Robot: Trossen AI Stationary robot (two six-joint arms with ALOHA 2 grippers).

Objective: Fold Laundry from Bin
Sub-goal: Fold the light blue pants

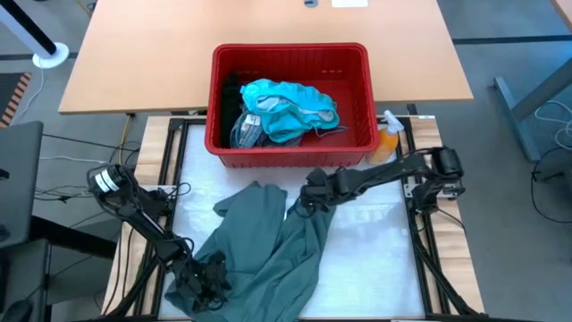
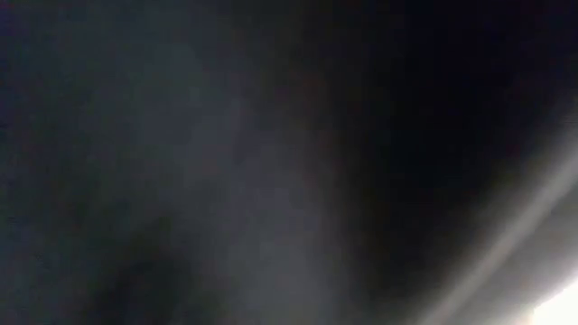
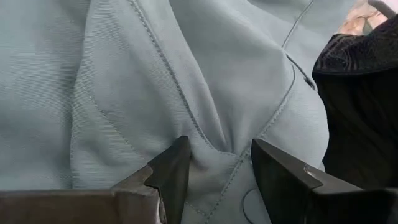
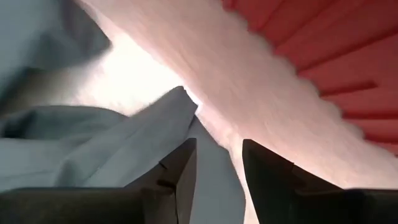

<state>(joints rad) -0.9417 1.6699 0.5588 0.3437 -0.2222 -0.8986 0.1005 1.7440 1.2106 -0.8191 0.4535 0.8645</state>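
A dull grey-green garment (image 1: 268,241) lies crumpled on the white table top in front of the red bin (image 1: 290,154). The bin holds bright teal garments (image 1: 290,105), a blue-grey striped cloth (image 1: 247,131) and a black one (image 1: 232,89). My left gripper (image 1: 204,275) is part open over the garment's near left part. My right gripper (image 1: 304,201) is part open at the garment's far right part, close to the bin's near wall (image 4: 323,50). The low view is dark and shows nothing clear. My left gripper has its parted fingers over a bunched fold of the grey-green garment where stitched seams meet (image 3: 219,155). The cloth around the fold lies slack on the table. My right gripper has an edge part of the grey-green garment (image 4: 214,180) between its two parted fingers, slanting down from the table's right side. The cloth rises in a ridge (image 1: 299,224) toward the fingers; the rest lies on the table.
An orange spray bottle (image 1: 386,143) stands at the bin's near right corner. A black metal frame (image 1: 420,241) borders the white work surface. A wooden table (image 1: 268,27) lies beyond the bin. Bare white surface (image 1: 366,250) shows to the garment's right.
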